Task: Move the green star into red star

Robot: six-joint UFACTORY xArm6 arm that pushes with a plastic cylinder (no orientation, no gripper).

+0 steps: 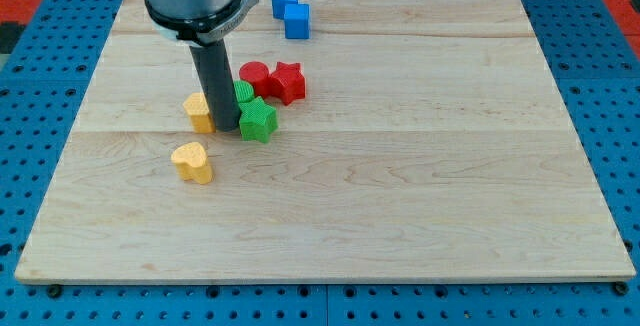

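The green star [258, 120] lies on the wooden board, left of centre. The red star [288, 82] sits just above it and to its right, a small gap apart. My tip [226, 128] rests on the board right against the green star's left side. A second green block [243, 92], shape unclear, shows partly behind the rod, above the green star. A red round block [255, 75] touches the red star's left side.
A yellow block [199, 112] sits just left of the rod, partly hidden by it. A yellow heart [192, 162] lies lower left. A blue block [291, 13] stands near the board's top edge. The wooden board [420, 166] lies on a blue pegboard.
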